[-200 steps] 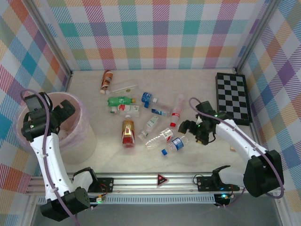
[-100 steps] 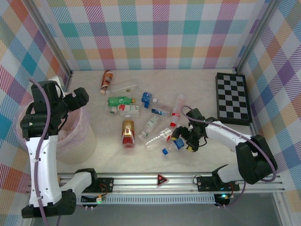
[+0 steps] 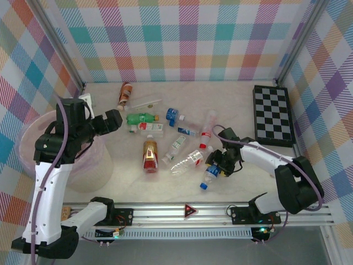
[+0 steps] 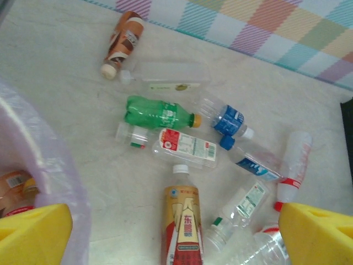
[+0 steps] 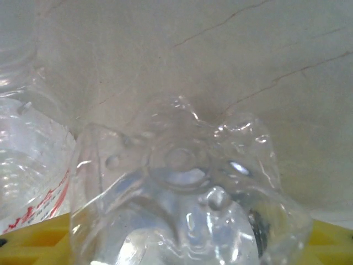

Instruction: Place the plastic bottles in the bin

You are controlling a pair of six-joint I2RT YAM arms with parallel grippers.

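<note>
Several plastic bottles (image 3: 175,146) lay scattered across the middle of the table (image 3: 231,94), among them a green bottle (image 3: 140,117) and, nearer, an orange-labelled bottle (image 3: 149,154). The pink bin (image 3: 23,144) stood at the left, with a brown-labelled bottle (image 4: 14,187) already lying inside it. The left gripper (image 3: 113,120) hung just right of the bin's rim, its yellow fingers (image 4: 33,234) spread wide apart with nothing between them. On the right, the right gripper (image 3: 217,165) was clamped on the base of a clear blue-capped bottle (image 3: 209,176), whose cap pointed toward the near edge. A checkerboard (image 3: 272,114) lay at the far right.
</note>
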